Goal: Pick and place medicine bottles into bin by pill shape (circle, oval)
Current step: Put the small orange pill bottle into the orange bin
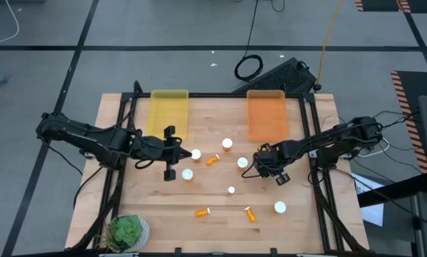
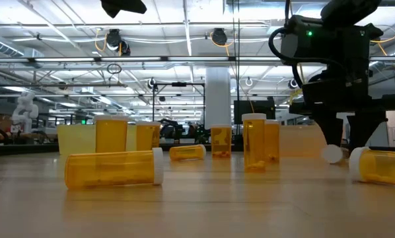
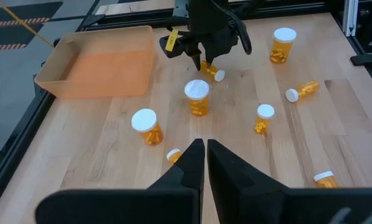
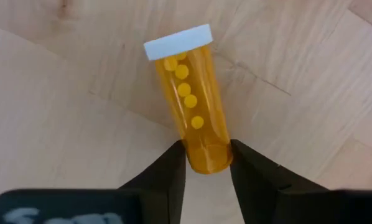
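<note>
My right hand (image 4: pixel 206 163) is down on the counter (image 1: pixel 156 207), right of centre and just near of the orange tray (image 1: pixel 266 114). Its fingers (image 4: pixel 168 174) are spread only about as wide as the pill bottle (image 4: pixel 189 102) lying on its side between them. The bottle's base sits in the gap, close to both fingers, but I cannot tell whether they press on it yet. Its white cap points away from my wrist. Through the orange wall I can see small round yellow pills, so I judge this one belongs with the circles.

My left hand (image 1: pixel 169 153) waits over the left half of the counter, just near of the yellow tray (image 1: pixel 169 112). Its fingers are drawn almost together with nothing between them.

The other bottles (image 1: pixel 227 145) are scattered across the middle and near side of the counter, some upright, some tipped over. Both trays look empty from above. A small green plant (image 1: pixel 126 230) sits at the near left corner.

So I am at the grasp on the first bottle I can count. Next I need to close firmly on it, lift it clear without rolling it, and carry it to whichever tray takes round pills. Nothing here marks which tray that is.
</note>
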Controlling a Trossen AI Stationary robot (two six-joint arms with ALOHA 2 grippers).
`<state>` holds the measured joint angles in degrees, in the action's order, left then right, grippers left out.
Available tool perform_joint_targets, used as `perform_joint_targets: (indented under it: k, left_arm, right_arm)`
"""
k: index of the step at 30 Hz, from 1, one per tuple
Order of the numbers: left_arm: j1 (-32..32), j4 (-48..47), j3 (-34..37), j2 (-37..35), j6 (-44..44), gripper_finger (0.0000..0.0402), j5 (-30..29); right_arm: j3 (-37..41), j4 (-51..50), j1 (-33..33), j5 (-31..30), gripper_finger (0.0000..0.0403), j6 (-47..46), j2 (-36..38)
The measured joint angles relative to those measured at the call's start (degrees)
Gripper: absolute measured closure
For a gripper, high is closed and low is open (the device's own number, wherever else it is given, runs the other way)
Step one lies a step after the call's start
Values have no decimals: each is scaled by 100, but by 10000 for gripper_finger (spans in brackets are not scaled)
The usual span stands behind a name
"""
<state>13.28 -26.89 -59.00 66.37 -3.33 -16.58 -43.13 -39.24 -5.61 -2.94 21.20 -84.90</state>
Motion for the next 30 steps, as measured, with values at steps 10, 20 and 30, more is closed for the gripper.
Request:
perform_joint_targets:
  k: [10, 20, 30]
  left_arm:
    - [-2, 0, 0, 0, 5, 378, 0]
    - [-2, 0, 0, 0, 8, 378, 0]
    - [-2, 7, 0, 0, 28, 378, -1]
  right_arm:
    - [2, -4, -13, 2, 300, -294, 1]
    - [4, -85, -13, 61, 303, -634, 498]
    - [4, 251, -191, 630, 301, -1325, 1624]
